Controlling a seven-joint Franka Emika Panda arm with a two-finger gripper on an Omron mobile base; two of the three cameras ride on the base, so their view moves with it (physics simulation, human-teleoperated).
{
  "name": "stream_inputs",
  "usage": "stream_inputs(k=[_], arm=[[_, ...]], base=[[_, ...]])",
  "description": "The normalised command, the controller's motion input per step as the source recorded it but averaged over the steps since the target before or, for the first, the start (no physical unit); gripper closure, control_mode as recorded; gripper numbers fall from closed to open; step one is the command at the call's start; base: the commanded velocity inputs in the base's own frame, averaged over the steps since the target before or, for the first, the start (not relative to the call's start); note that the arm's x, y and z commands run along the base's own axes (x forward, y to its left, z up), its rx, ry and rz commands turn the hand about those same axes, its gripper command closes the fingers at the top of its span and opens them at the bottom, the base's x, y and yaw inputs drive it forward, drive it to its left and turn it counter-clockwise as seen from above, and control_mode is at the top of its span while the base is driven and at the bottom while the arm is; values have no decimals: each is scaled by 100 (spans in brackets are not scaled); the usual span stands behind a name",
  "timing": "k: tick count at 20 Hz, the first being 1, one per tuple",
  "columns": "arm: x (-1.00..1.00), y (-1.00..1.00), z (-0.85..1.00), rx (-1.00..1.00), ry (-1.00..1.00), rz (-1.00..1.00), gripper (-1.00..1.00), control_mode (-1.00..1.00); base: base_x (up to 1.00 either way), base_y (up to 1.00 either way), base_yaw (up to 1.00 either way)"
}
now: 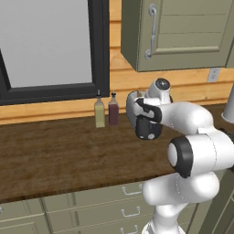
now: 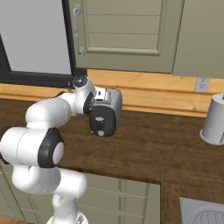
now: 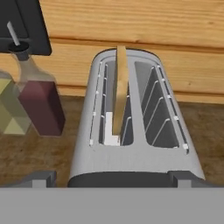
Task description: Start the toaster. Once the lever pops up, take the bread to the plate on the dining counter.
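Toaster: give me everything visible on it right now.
The toaster is a small silver-white metal-looking box with rounded corners, standing upright on the wooden kitchen counter against the wood-panelled wall. Its top has two long slots with wire guides. The bread stands on edge in the left slot as the hand view shows it, sticking out above the top; the other slot is empty. The dark end panel with a round grey knob faces the robot. Two small bottles stand beside it, apart.

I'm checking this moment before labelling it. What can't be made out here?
- Toaster lever: the hand view's bottom edge cuts it off.
- Toaster body: the arm covers part of it in the left base view.
- Bread: its lower part sits hidden inside the slot.
- Gripper: only fingertips show; open or shut is unclear.
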Motion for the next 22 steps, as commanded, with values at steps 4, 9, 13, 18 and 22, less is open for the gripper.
stream_inputs(k=[4,9,13,18,22], arm=[[31,0,-5,0,0,0,-100,-100],[31,0,-2,0,0,0,-100,-100],[26,0,-11,0,0,0,-100,-100],[19,0,-7,0,0,0,-100,-100],[26,0,-5,0,0,0,-100,-100]], base=[[0,0,0],[0,0,0],[0,0,0],[0,0,0],[0,0,0]])
